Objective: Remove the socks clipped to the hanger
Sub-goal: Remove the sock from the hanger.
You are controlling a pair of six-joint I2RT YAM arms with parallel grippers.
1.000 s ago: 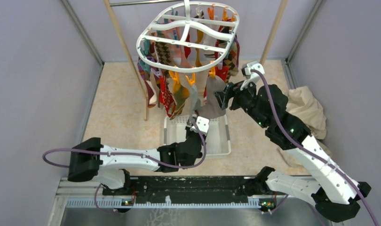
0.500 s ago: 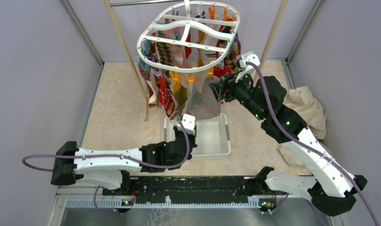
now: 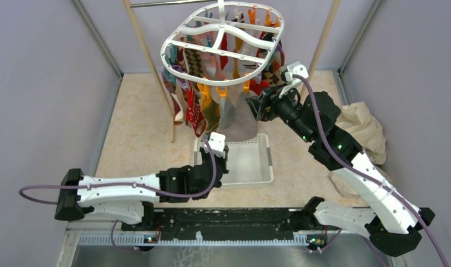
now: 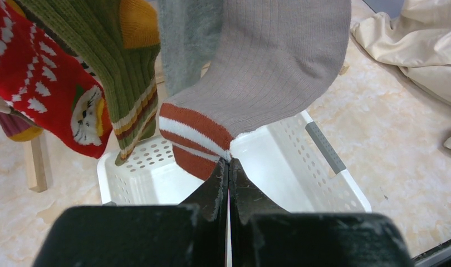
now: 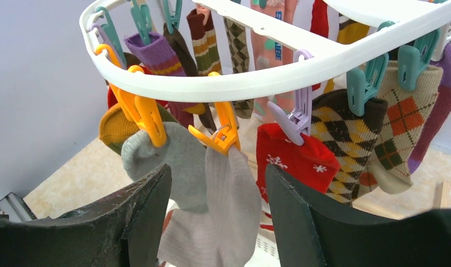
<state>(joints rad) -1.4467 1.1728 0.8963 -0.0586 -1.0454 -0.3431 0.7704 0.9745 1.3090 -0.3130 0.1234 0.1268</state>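
The white oval hanger [image 3: 223, 41] hangs at the back, with several socks [image 3: 196, 111] clipped under its rim [image 5: 223, 83]. A grey ribbed sock [image 5: 223, 211] with a rust and white striped cuff [image 4: 192, 136] dangles from an orange clip [image 5: 222, 136]. My left gripper [image 4: 229, 162] is shut on the lower edge of that sock, just beside the cuff, above the basket. My right gripper [image 5: 217, 194] is open just below the orange clip, one finger on each side of the sock's upper part without touching it. A plain grey sock [image 5: 156, 156] hangs to its left and a red snowflake sock [image 5: 293, 158] to its right.
A white slotted basket [image 3: 251, 164] sits on the floor under the hanger. Wooden rack poles [image 3: 151, 61] stand behind and to the left. A beige cloth [image 3: 363, 130] lies crumpled at the right wall. Purple cables trail from both arms.
My left gripper has drawn back to the left with the sock's lower edge in it. My right gripper has moved up and left, closer under the orange clip.
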